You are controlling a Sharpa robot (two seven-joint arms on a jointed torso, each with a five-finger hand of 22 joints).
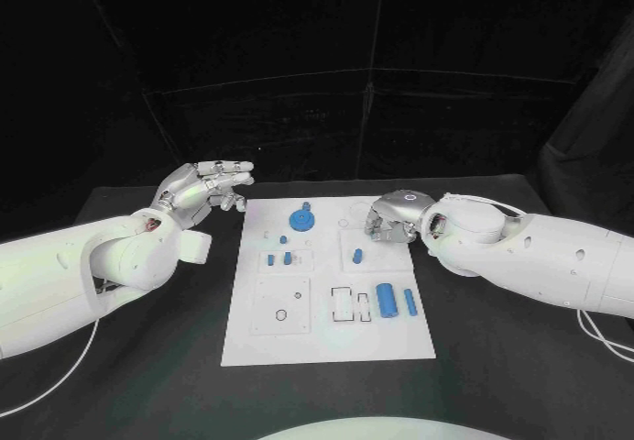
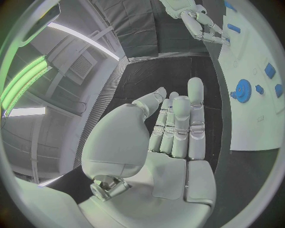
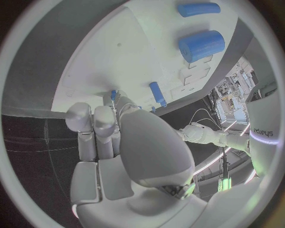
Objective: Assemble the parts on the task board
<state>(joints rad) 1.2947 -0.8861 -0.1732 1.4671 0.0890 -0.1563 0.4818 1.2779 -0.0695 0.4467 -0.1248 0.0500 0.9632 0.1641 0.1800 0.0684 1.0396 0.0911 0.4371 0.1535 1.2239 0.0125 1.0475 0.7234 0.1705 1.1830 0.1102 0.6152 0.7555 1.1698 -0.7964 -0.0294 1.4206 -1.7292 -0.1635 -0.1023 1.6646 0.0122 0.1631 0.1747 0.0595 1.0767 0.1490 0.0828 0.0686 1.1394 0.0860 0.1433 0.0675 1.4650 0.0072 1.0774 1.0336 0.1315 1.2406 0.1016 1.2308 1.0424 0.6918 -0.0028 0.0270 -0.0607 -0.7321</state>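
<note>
The white task board lies mid-table. A blue gear stands near its far edge, with three small blue pegs just in front of it and another peg to the right. A thick blue cylinder and a thin one lie on the board's near right. My left hand is raised left of the board, fingers straight, holding nothing. My right hand reaches down at the board's far right corner, thumb close to the fingers; what lies between them is hidden.
The board has outlined slots beside the cylinders and an oval hole at its near left. Black table surrounds the board on all sides. A cable trails from my right arm.
</note>
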